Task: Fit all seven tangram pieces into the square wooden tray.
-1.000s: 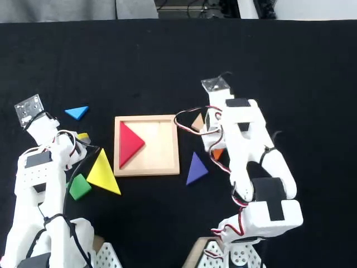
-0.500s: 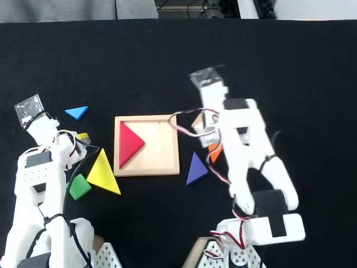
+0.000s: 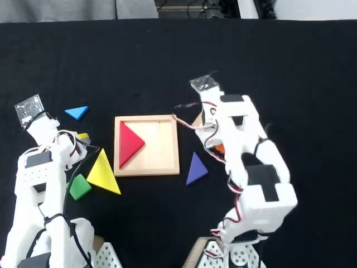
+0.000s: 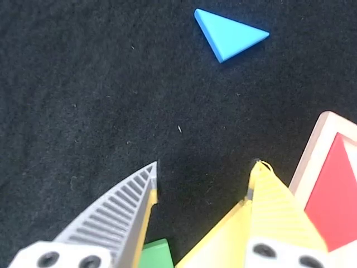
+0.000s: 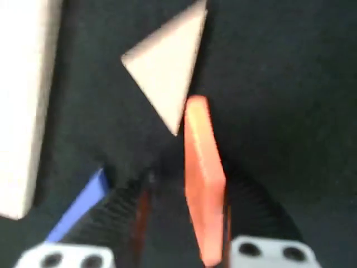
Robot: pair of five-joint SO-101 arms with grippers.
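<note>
- Black cloth covered the table (image 3: 290, 67), with a grey curtain and cables past its far edge.
- The square wooden tray (image 3: 146, 168) lay flat near the table's middle, between the two arms. A red triangle (image 3: 129, 142) lay inside it, against the wall on the left arm's side.
- The right gripper (image 5: 187, 181) had an orange piece (image 5: 202, 167) set on edge between its part-open fingers. The piece was blurred and its lower end cut off, so its outline could not be made out.
- A tan triangle (image 5: 164, 84) lay just beyond the orange piece; whether they touched was unclear. From above, the right arm hid most of it.
- A blue triangle (image 3: 196, 168) sat just off the tray's near corner on the right arm's side.
- The left gripper (image 4: 206, 164) had its fingers spread over bare cloth, gripping nothing.
- A yellow triangle (image 3: 103, 172) and a green square (image 3: 80, 187) lay beside the left arm, and a light blue triangle (image 3: 76, 112) lay farther off.
- A small yellow patch by the left arm was part of its gripper.
</note>
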